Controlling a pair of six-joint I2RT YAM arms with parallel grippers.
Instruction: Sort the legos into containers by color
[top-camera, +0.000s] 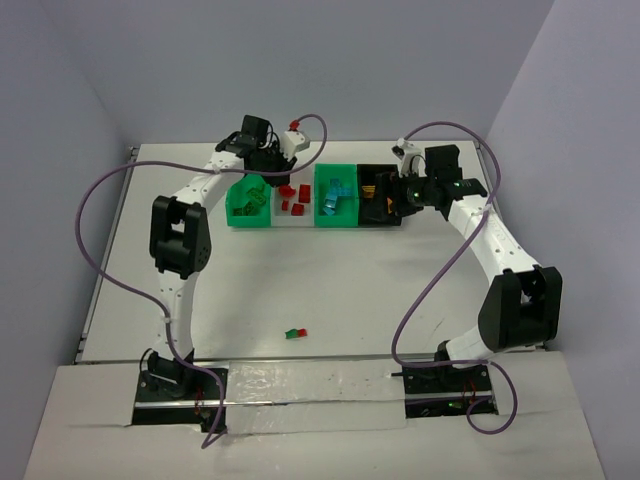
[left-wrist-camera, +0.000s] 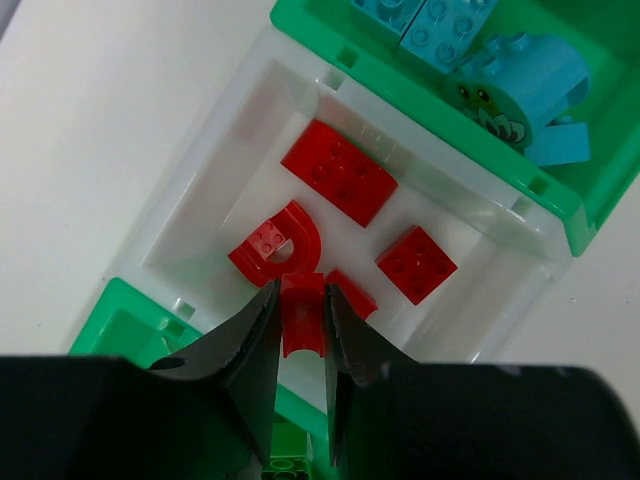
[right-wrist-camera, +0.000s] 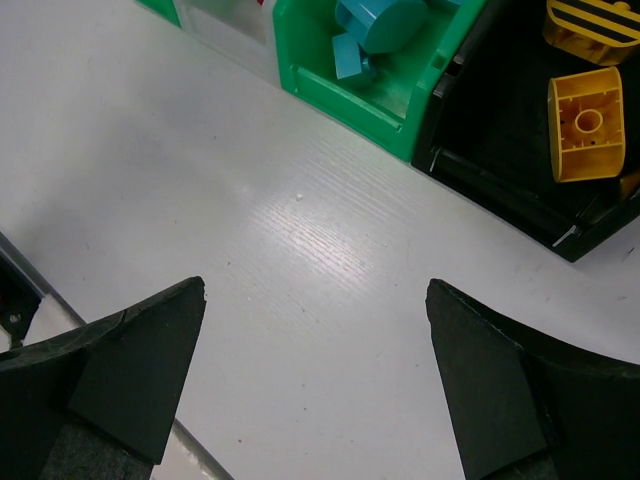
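Note:
Four containers stand in a row: a green bin (top-camera: 248, 203) with green legos, a white bin (top-camera: 297, 218), a green bin (top-camera: 336, 221) and a black bin (top-camera: 378, 218). My left gripper (left-wrist-camera: 300, 287) hangs over the white bin (left-wrist-camera: 215, 150), shut on a small red lego (left-wrist-camera: 302, 320). Below it lie a red brick (left-wrist-camera: 338, 172), a red square brick (left-wrist-camera: 416, 263) and a red arch (left-wrist-camera: 275, 243). Cyan legos (left-wrist-camera: 450, 25) fill the neighbouring green bin (left-wrist-camera: 420, 110). My right gripper (right-wrist-camera: 315, 300) is open over bare table beside the black bin (right-wrist-camera: 500, 190), which holds a yellow lego (right-wrist-camera: 585, 125).
A red-and-green stacked lego (top-camera: 295, 333) lies alone on the table, near the front between the two arm bases. A cyan round figure (left-wrist-camera: 520, 85) sits among the cyan bricks. Purple cables (top-camera: 100, 200) loop off both arms. Grey walls close the table's sides.

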